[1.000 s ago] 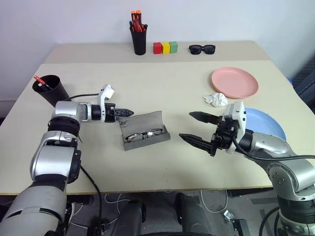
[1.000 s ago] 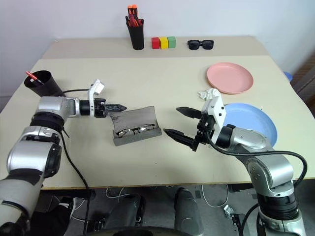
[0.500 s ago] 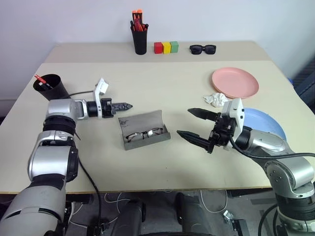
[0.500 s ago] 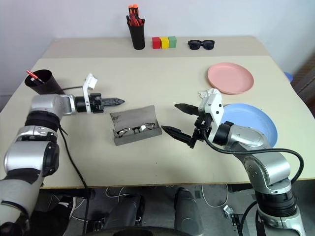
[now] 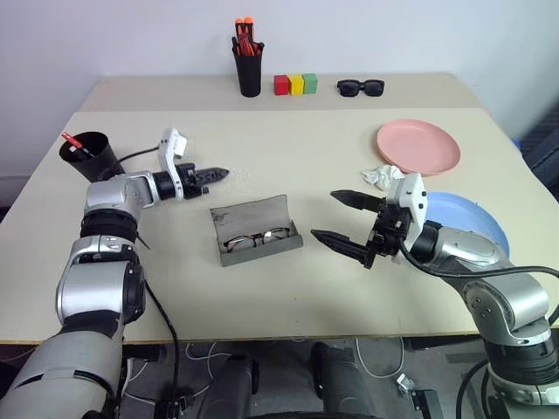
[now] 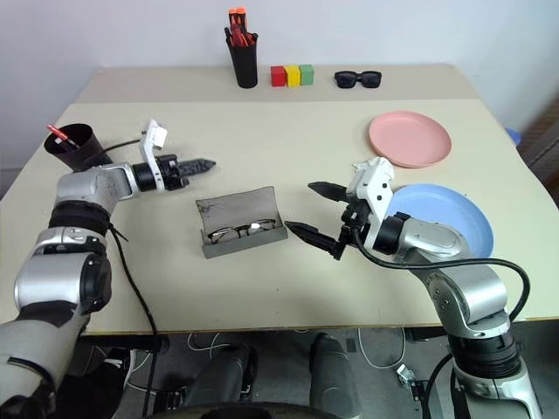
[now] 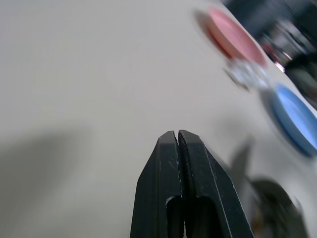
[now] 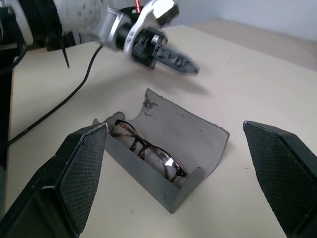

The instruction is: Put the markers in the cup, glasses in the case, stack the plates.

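Since a second ago the left gripper (image 5: pixel 218 173) has lifted away from the lid of the case (image 5: pixel 258 230) and drawn back toward the far left, its two black fingers pressed together on nothing — the tip now hangs over bare table (image 5: pixel 288 140), well apart from the case. Right gripper (image 5: pixel 342 218) has held its place just to the right of the case, jaws spread wide, nothing between them.

Case sits open near the table's middle, lid tilted up at the back. Glasses (image 8: pixel 146 150) lie inside the tray.

Cup (image 5: pixel 87 155) stands at the left edge — a red marker (image 5: pixel 72 143) pokes out of it. Pink plate (image 5: pixel 417 146) at far right; blue plate (image 5: pixel 476 220) nearer, partly behind the right arm, not stacked. Crumpled white tissue (image 5: pixel 382 176) lies between the two plates.
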Robot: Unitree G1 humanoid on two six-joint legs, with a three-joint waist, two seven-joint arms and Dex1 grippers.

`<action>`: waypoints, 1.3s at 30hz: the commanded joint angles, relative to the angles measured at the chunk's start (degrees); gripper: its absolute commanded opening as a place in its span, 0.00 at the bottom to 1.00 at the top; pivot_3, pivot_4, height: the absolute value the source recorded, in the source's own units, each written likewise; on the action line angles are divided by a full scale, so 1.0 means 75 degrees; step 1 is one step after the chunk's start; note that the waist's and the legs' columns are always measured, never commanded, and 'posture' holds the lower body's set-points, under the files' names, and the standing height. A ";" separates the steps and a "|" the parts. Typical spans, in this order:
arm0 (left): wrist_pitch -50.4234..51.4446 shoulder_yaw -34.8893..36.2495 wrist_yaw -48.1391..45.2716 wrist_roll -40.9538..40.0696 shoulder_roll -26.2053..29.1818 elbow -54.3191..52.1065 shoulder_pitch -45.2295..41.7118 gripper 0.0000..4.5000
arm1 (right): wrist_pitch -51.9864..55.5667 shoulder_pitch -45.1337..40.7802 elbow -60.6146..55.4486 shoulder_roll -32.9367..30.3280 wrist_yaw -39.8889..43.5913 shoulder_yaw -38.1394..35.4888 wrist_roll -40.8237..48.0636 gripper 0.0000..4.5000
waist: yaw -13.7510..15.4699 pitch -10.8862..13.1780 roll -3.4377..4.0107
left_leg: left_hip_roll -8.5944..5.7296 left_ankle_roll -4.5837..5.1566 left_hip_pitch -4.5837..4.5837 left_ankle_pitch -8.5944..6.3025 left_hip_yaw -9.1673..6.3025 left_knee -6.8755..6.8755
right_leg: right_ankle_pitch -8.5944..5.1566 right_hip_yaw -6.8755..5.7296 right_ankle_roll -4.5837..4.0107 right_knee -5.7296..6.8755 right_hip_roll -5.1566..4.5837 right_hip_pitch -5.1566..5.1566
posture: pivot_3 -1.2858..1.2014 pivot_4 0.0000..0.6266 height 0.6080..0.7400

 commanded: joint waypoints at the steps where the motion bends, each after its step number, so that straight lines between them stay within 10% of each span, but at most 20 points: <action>1: -0.0078 -0.0781 -0.0524 0.0580 -0.0067 -0.0058 0.0236 0.01 | -0.0167 -0.0164 -0.0113 0.0049 -0.0032 -0.0016 -0.0015 1.00 | -0.0007 0.0000 0.0001 | 0.0000 0.0000 0.0000 0.0000 0.0000 -0.0001 | 0.0000 -0.0001 0.0000 0.0000 0.0000 0.0001 | 0.52 0.24 1.00; 14: 0.2817 -0.2021 -0.4498 -0.1049 0.0954 -0.3736 0.1454 0.01 | -0.0180 -0.0201 -0.0097 -0.0003 -0.0088 -0.0052 -0.0069 1.00 | -0.0073 0.0000 0.0002 | 0.0003 0.0002 -0.0004 -0.0001 -0.0001 -0.0004 | -0.0002 0.0001 -0.0001 0.0004 0.0002 -0.0005 | 0.52 0.24 1.00; 20: 0.2496 -0.2596 -0.4241 -0.0974 0.1267 -0.5087 0.2527 0.01 | -0.0196 -0.0284 0.0004 -0.0024 -0.0088 -0.0076 -0.0140 1.00 | -0.0036 0.0000 0.0004 | 0.0004 0.0003 0.0000 -0.0001 -0.0002 -0.0004 | -0.0002 0.0003 -0.0003 0.0004 0.0002 -0.0003 | 0.52 0.24 1.00; 26: 0.1040 0.0243 -0.0871 -0.1496 0.0176 -0.2519 0.0848 0.01 | -0.0175 -0.0237 -0.0036 -0.0031 -0.0106 -0.0082 -0.0116 1.00 | 0.0095 0.0012 -0.0021 | 0.0003 -0.0003 -0.0010 0.0003 -0.0019 0.0011 | -0.0001 -0.0013 -0.0004 0.0001 0.0003 0.0001 | 0.52 0.24 1.00; 31: -0.0229 0.0441 0.0606 -0.0755 -0.0060 -0.1137 0.0487 0.01 | -0.0245 -0.0339 0.0064 0.0037 -0.0086 0.0037 -0.0202 1.00 | 0.0021 -0.0016 0.0027 | -0.0001 -0.0001 0.0009 0.0001 -0.0001 -0.0007 | 0.0000 -0.0003 -0.0002 -0.0002 -0.0003 0.0005 | 0.52 0.24 1.00; 39: 0.0781 -0.1394 -0.1340 -0.0051 0.0121 -0.1767 0.1464 0.01 | -0.0243 -0.0475 0.0103 0.0058 -0.0084 0.0024 -0.0240 1.00 | -0.0028 -0.0010 0.0017 | -0.0001 0.0000 -0.0001 0.0001 -0.0002 -0.0008 | 0.0000 -0.0005 -0.0001 0.0000 -0.0001 -0.0001 | 0.52 0.24 1.00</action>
